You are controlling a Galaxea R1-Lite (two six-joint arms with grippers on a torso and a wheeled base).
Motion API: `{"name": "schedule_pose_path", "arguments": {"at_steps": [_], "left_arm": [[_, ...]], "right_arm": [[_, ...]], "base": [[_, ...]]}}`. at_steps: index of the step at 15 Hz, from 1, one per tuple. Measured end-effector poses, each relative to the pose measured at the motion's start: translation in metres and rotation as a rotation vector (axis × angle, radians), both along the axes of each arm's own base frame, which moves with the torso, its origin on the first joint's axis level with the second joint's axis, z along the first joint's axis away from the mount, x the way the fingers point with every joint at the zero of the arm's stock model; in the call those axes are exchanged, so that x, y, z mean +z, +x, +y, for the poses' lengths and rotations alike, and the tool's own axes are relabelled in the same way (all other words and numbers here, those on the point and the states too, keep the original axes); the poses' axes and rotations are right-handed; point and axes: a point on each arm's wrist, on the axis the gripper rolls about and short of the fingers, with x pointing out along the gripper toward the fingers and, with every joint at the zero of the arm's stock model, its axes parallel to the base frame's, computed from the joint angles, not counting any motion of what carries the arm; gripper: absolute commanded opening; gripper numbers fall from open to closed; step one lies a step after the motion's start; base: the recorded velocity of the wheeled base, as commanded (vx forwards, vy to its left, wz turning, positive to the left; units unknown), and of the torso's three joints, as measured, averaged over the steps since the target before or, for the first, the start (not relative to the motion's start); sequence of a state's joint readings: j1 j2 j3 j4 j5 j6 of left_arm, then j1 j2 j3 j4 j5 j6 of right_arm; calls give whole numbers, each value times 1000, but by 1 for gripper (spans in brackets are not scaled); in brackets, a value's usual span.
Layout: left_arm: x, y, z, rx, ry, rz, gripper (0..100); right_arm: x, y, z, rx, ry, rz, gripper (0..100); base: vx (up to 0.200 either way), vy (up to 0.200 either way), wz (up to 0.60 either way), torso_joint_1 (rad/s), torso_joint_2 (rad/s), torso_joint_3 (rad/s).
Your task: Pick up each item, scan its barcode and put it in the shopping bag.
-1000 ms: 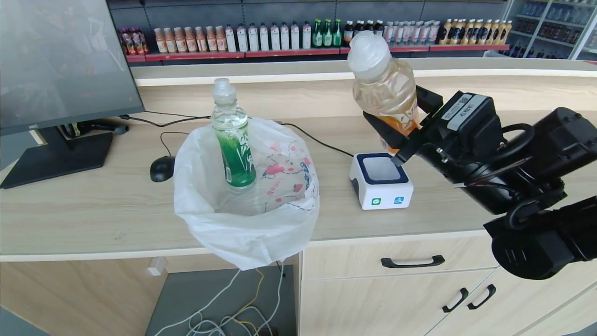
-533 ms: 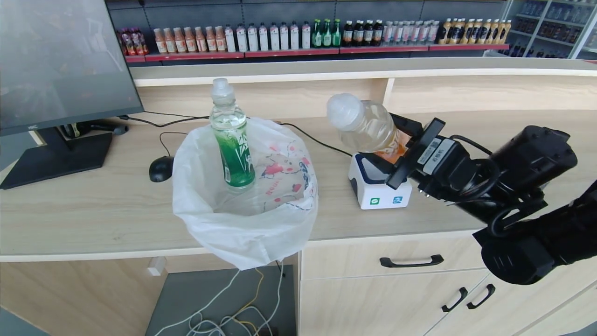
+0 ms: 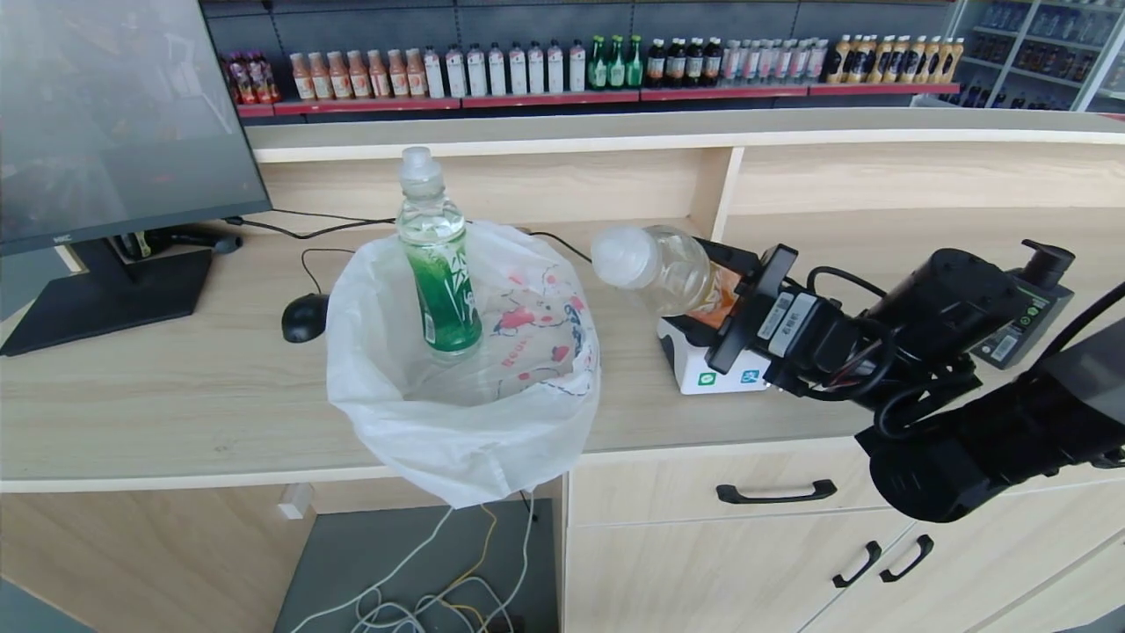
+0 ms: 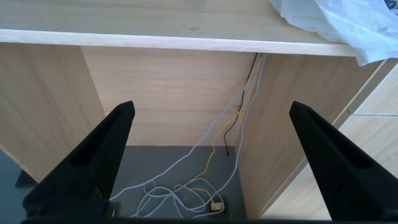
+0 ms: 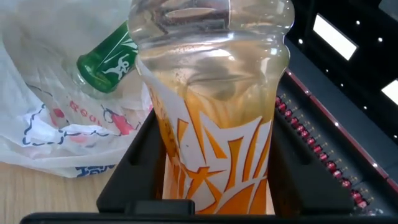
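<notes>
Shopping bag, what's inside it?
A green bottle stands upright inside the shopping bag. The bag's front wall hides the bottom, so anything lying lower down can't be seen.

Light wood-grain desk (image 3: pixel 176 396), raised ledge along the rear.
- Left rear corner: black flat monitor on a flat black stand (image 3: pixel 105 299).
- Beside the stand: black oval mouse (image 3: pixel 304 318); thin black cables (image 3: pixel 334 224) along the rear.
- Front edge, middle: open white plastic shopping bag (image 3: pixel 466 422), sagging over the edge.
- Near its right: white cube barcode scanner (image 3: pixel 694 369).
- Right end: black handheld device (image 3: pixel 1024 303).
</notes>
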State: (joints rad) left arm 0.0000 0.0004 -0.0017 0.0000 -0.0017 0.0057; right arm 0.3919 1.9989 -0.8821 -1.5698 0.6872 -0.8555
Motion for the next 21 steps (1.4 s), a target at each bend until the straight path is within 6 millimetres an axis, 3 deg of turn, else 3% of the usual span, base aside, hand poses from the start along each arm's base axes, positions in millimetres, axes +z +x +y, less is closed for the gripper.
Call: {"name": "schedule_pose_path", "arguments": {"at_steps": [5, 21], "left_arm": [[0, 0, 0, 0, 0, 0, 100], [0, 0, 0, 0, 0, 0, 100]], "right_arm": [[-1, 6, -10, -3, -20, -15, 0], [1, 10, -15, -17, -23, -35, 0]], "base": [[0, 0, 0, 0, 0, 0], [0, 0, 0, 0, 0, 0]]}}
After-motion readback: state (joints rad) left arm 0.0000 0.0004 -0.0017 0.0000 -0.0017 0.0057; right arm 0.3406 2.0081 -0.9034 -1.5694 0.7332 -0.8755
